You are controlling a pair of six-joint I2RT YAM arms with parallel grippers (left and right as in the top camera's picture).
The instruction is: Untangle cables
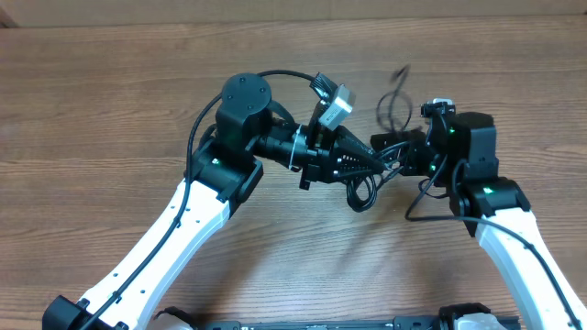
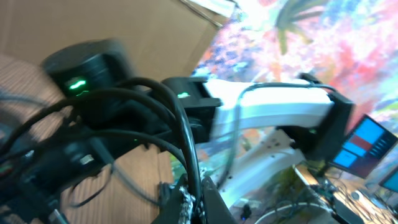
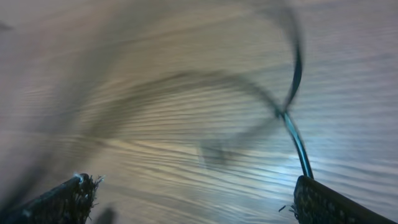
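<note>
1. The cables [image 1: 363, 194] sit bunched in a knot of loops between the two grippers, near the middle of the table [image 1: 110, 110]. One loop stands up above the bunch, blurred.
2. The left gripper [image 1: 371, 167] is closed tight. Its wrist view shows black cords running down into the fingers, so it appears to pinch a strand of the bunch.
3. The right gripper [image 3: 193, 200] has its jaws spread wide and grips nothing. One thin strand runs down to one fingertip [image 3: 323, 202]; whether it touches cannot be told.
4. Judged from this, the task looks to be at an early stage: no cord lies apart on its own.
5. Left to do: a second grip on another strand, pulling the loops apart, and laying each cord out separately.
</note>
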